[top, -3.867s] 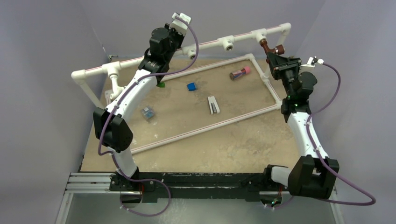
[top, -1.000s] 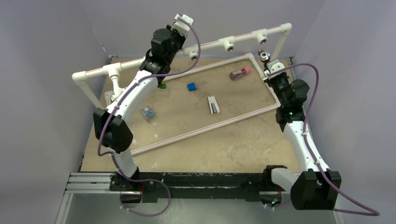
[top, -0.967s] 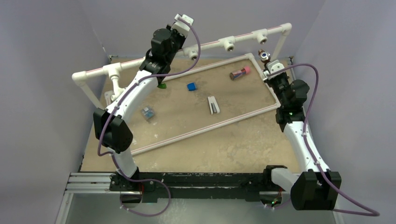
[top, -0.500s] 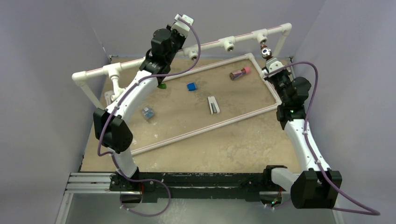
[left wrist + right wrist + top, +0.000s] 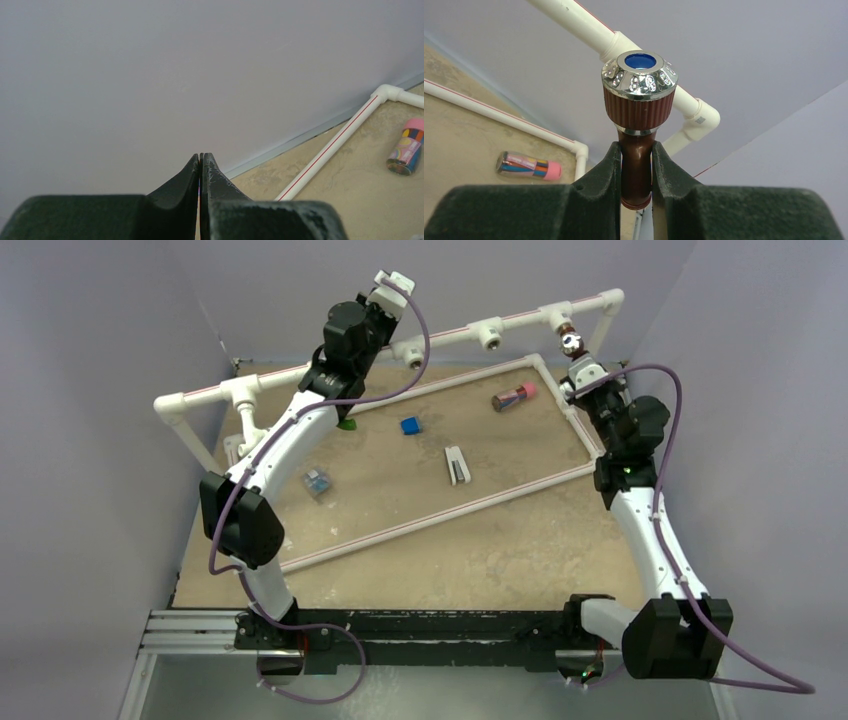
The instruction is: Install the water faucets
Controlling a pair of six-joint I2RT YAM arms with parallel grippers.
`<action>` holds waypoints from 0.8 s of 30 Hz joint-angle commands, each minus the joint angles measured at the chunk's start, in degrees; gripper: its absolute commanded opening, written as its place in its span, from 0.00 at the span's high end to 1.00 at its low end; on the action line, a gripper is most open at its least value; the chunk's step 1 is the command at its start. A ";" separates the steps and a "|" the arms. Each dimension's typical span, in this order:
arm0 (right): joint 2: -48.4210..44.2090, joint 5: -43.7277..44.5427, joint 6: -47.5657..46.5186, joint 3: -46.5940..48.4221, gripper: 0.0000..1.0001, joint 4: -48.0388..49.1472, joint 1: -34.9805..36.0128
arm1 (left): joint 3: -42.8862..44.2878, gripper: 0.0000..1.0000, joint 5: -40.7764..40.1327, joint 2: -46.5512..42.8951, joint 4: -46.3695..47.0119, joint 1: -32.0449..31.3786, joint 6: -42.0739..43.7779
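Green faucet: lying on the table, half hidden behind your left arm
Pink-capped cylinder: lying on the table toward the far right
Left gripper: fingers pressing together on nothing, hovering high beside the pipe frame
Right gripper: you are pinching the reddish-brown faucet by its stem, chrome cap pointing away from the fingers
Rightmost T-fitting: the faucet is hanging just below it — you cannot tell whether they are touching
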 commanded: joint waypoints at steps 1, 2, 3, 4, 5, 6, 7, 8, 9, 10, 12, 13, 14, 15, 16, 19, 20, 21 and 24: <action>1.45 -1.19 -0.62 2.22 1.00 3.64 0.16 | -3.43 1.00 6.80 2.42 -8.96 -3.73 -2.63; 1.49 -1.29 -0.41 1.87 1.00 4.23 0.16 | -3.52 1.00 6.80 2.34 -8.90 -3.71 -2.63; 1.78 -1.38 -0.26 1.66 1.00 4.47 0.16 | -3.48 1.00 6.78 2.35 -8.90 -3.69 -2.62; 2.15 -1.40 -0.20 1.55 1.00 4.47 0.16 | -3.47 1.00 6.72 2.44 -8.96 -3.74 -2.57; 2.37 -1.40 -0.14 1.45 1.00 4.55 0.16 | -3.48 1.00 6.76 2.46 -8.96 -3.68 -2.54; 2.57 -1.38 -0.04 1.01 1.00 5.02 0.16 | -3.49 1.00 6.74 2.46 -9.00 -3.72 -2.48; 2.61 -1.40 0.06 0.77 1.00 5.39 0.16 | -3.54 1.00 6.72 2.42 -9.01 -3.75 -2.40; 2.70 -1.40 0.18 0.46 1.00 5.89 0.16 | -3.42 1.00 6.67 2.46 -9.05 -3.71 -2.38; 2.80 -1.40 0.24 0.29 1.00 6.04 0.16 | -3.42 1.00 6.65 2.52 -9.01 -3.70 -2.32; 2.86 -1.40 0.25 0.20 1.00 5.95 0.16 | -3.41 1.00 6.55 2.59 -9.05 -3.67 -2.29; 2.78 -1.24 0.17 -0.30 1.00 5.66 0.16 | -3.46 1.00 6.41 2.76 -8.94 -3.68 -2.28; 2.57 -1.36 0.12 -0.79 1.00 5.69 0.16 | -3.35 1.00 6.27 2.81 -8.95 -3.70 -2.28; 2.32 -1.48 0.08 -1.35 1.00 5.92 0.16 | -3.28 1.00 6.13 2.94 -9.02 -3.68 -2.28; 2.10 -1.42 0.14 -1.90 1.00 6.18 0.12 | -3.19 1.00 5.98 2.96 -9.01 -3.68 -2.35; 1.92 -1.25 0.28 -2.57 1.00 6.79 0.16 | -3.10 1.00 5.94 3.06 -9.11 -3.71 -2.48; 1.43 -0.42 0.70 -3.81 1.00 7.31 0.16 | -2.86 1.00 5.67 3.30 -9.45 -3.75 -2.70; 1.29 0.05 0.96 -4.18 1.00 7.57 0.16 | -2.73 1.00 5.62 3.34 -9.49 -3.73 -2.81; 1.12 0.38 1.11 -4.53 1.00 7.99 0.16 | -2.64 1.00 5.64 3.37 -9.57 -3.70 -2.81; 1.02 1.41 1.30 -4.63 1.00 8.47 0.16 | -2.60 1.00 5.62 3.52 -9.58 -3.73 -2.82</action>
